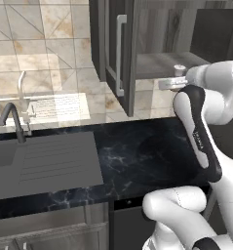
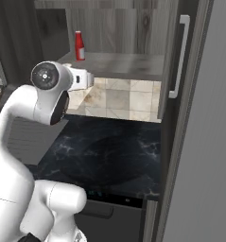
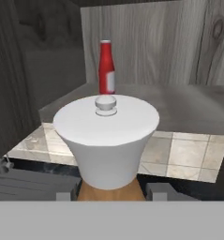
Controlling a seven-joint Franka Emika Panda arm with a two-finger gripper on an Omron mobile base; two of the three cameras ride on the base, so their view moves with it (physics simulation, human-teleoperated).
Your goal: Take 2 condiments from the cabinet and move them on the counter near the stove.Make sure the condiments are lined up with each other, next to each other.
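the gripper (image 3: 111,191) is pinched on the orange-brown bottle (image 3: 110,191), its two dark fingertips (image 3: 156,190) pressed against either side of the bottle's body just below the flared white cap (image 3: 106,136), which rises large right in front of the hand camera with a small knob on top

the held bottle is upright and sits off the shelf, on the near side of its front edge, out over the counter (image 1: 142,156) that lies well below the hand

beyond the gripper and a little to the left in the hand view, the slim red bottle (image 3: 106,68) stands upright on the grey shelf (image 3: 188,105) of the cabinet (image 3: 146,42), well apart from the held one, close to the cabinet's back wall

in the right base view the same red bottle (image 2: 79,46) stands on the shelf past the wrist, with an open cabinet door (image 2: 178,61) and its silver bar handle off to the gripper's right

the sink (image 1: 40,163) and its dark faucet (image 1: 13,119) lie far to the gripper's left and lower down
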